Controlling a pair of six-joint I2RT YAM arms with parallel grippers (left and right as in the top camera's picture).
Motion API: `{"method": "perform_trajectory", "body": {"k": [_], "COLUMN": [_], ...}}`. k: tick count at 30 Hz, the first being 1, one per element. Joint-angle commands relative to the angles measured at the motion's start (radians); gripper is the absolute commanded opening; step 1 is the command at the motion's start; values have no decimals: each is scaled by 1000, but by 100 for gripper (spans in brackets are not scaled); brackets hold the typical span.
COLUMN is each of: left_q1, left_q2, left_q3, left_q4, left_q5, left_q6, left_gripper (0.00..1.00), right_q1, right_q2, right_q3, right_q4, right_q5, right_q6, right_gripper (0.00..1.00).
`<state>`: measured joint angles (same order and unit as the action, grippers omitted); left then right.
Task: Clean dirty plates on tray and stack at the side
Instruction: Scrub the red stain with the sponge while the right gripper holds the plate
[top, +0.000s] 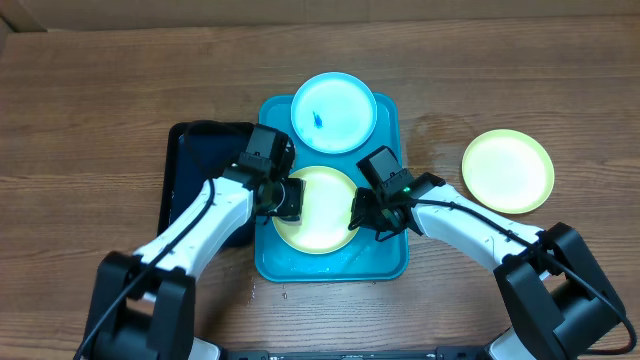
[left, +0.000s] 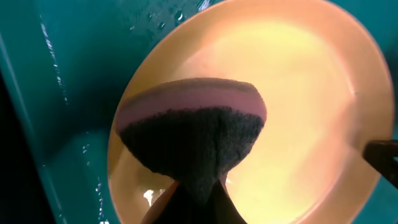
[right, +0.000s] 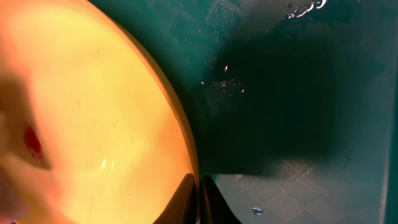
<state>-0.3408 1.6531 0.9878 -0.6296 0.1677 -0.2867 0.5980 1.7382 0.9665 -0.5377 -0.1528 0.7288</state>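
A lime-green plate (top: 322, 218) lies in the middle of the turquoise tray (top: 385, 262). My left gripper (top: 284, 198) is shut on a sponge (left: 193, 134) with a dark scouring face and a pink layer, and the sponge rests on the plate's (left: 305, 93) left part. At the right rim, my right gripper (top: 363, 214) is shut, and its fingers (right: 186, 199) pinch the plate's (right: 93, 106) edge. A light-blue plate (top: 334, 112) with a small blue smear sits at the tray's far end. Another lime-green plate (top: 507, 171) lies on the table to the right.
A smaller black tray (top: 188, 180) lies against the turquoise tray's left side, under my left arm. Water drops shine on the tray floor (right: 298, 124). Bare wooden table (top: 100, 110) surrounds the trays.
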Motion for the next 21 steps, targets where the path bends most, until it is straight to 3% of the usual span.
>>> {"method": "perform_trajectory", "body": {"k": [1,9,15,21], "left_q1": [-8,-8,-5,9], "left_q2": [63,180,211,197], "left_q3": [-4,-4,1,138], "left_q4": [10,29,34,-53], "left_q5": [-10,104,293,457], "left_q6": [-13,-17,-16,-13], "left_gripper": [4,4,4,4], "right_q1": [3,3,3,3], "right_q2": [11,11,11,11], "right_q3": [1,1,1,1], "right_q4": [6,8,8,8], "right_q5": [4,2,2,2], "right_q6": [-3,-3,-3,-3], "right_gripper": [4,4,4,4]}}
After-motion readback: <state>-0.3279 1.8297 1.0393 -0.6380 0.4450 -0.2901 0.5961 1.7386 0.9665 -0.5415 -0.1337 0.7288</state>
